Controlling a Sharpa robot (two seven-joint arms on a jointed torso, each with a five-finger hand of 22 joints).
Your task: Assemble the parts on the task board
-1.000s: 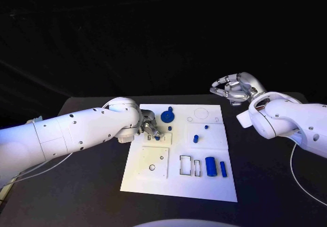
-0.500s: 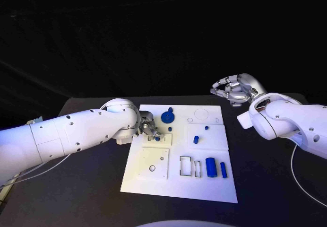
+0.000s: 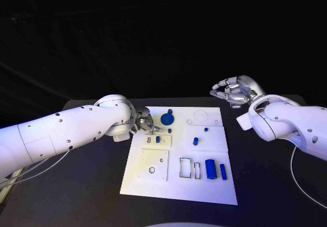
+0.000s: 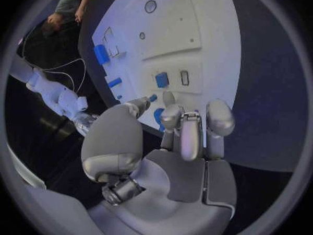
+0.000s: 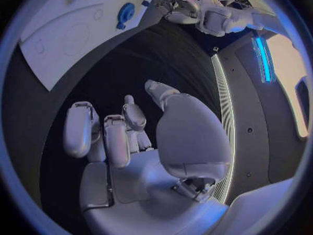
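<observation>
The flat white board [image 3: 178, 187] lies mid-table on the matte black table [image 3: 81, 189], its surface cut with rectangular slots and faint circles; a round blue disc part [image 3: 167, 117] sits near its far edge, a small blue block [image 3: 158, 139] stands in a square plate beside an open slot, and a blue cylinder [image 3: 210, 168] with a thin bar [image 3: 223, 171] lies near the right edge. The left hand [image 3: 144, 124] (smooth silver, rounded fingertips) hovers at the board's far-left edge with fingers loosely spread, holding nothing. The right hand [image 3: 234, 91] hangs in the air beyond the board's far-right corner, fingers curled inward around nothing.
</observation>
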